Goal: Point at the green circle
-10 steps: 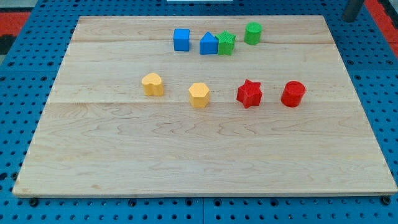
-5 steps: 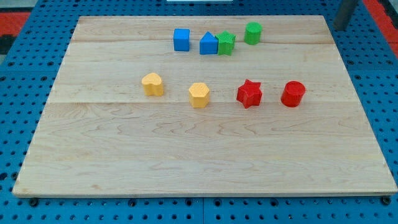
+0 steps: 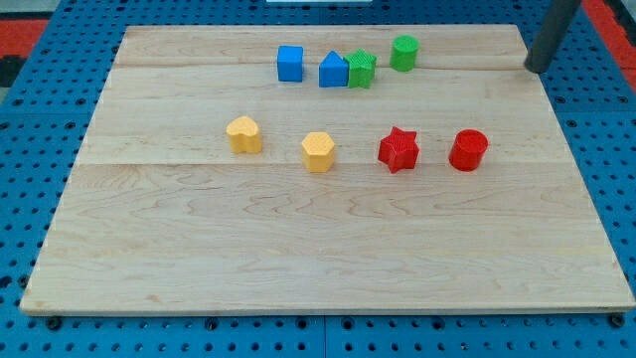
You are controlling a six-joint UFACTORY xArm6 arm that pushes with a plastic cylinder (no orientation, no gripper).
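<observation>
The green circle (image 3: pixel 403 52) is a small green cylinder near the top of the wooden board (image 3: pixel 199 259), right of centre. My rod comes in from the view's top right corner. My tip (image 3: pixel 537 69) is at the board's right edge, well to the right of the green circle and a little lower in the view. It touches no block.
Left of the green circle stand a green star (image 3: pixel 362 70), a blue house-shaped block (image 3: pixel 334 71) and a blue cube (image 3: pixel 289 63). In a middle row lie a yellow heart (image 3: pixel 243 134), a yellow hexagon (image 3: pixel 318 151), a red star (image 3: pixel 397 149) and a red circle (image 3: pixel 468 150).
My rod has come down and leftward from the top right corner toward the board's right edge. No block has moved.
</observation>
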